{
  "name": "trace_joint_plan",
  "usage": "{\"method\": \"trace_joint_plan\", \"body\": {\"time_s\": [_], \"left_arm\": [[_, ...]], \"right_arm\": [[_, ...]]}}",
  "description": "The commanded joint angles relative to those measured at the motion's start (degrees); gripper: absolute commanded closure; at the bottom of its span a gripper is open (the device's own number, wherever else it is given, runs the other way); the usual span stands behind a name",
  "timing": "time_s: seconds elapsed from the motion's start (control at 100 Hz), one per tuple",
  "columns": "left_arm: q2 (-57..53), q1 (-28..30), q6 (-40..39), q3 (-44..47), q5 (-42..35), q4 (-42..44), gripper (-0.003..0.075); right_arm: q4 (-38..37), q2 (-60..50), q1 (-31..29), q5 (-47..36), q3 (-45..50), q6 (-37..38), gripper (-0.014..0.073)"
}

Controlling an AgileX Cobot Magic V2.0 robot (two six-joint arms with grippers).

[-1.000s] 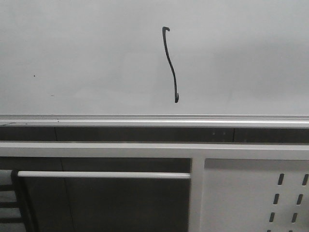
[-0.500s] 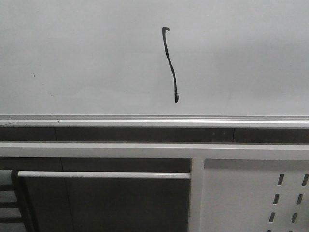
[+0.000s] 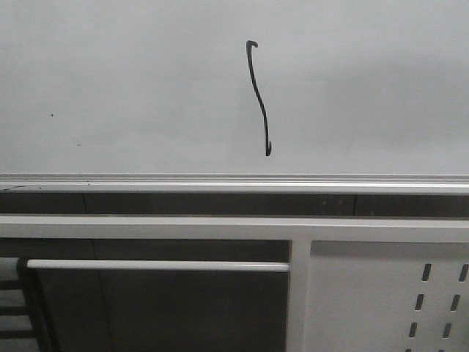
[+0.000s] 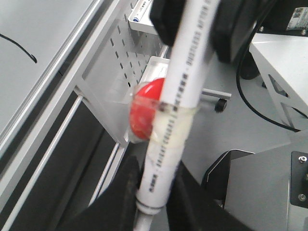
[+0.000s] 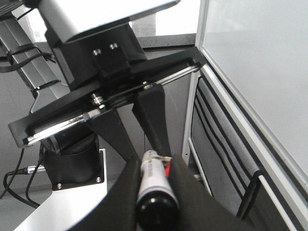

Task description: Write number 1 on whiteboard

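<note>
The number 1 (image 3: 258, 99) is a thin wavy black stroke on the whiteboard (image 3: 132, 81), a little right of its middle. No gripper shows in the front view. In the left wrist view my left gripper (image 4: 154, 192) is shut on the lower end of a white marker pen (image 4: 180, 91). A red piece (image 4: 147, 113) is taped to the pen. The black fingers (image 4: 236, 29) of my right gripper close round the pen's other end. In the right wrist view my right gripper (image 5: 153, 187) is shut on the pen's black-capped end (image 5: 154, 204), beside the whiteboard (image 5: 260, 62).
Below the board's silver edge strip (image 3: 234, 178) runs a white frame with a slotted panel (image 3: 388, 293) and a horizontal bar (image 3: 157, 265). A black arm base (image 5: 77, 154) with cables stands on a white plate. A small tray (image 4: 144, 17) hangs on the slotted panel.
</note>
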Motion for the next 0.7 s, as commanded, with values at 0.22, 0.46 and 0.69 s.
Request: {"method": "trace_joint_plan", "body": {"time_s": [0.22,0.46,0.69], "left_arm": [[-0.1,-0.2,-0.8,-2.6,-5.3,-3.8,0.0568],[-0.1,-0.2,-0.8,-2.6,-5.3,-3.8,0.05],[-0.1,-0.2,-0.8,-2.6,-5.0,-3.8,0.0543]], "right_arm": [[0.0,-0.2,-0.1,0.1,-1.7,-0.5,0.0673],[-0.1,-0.2,-0.1,0.1,-1.7,-0.5,0.0673],[-0.2,-0.2,-0.1,0.1,-1.7,-0.5,0.0673]]}}
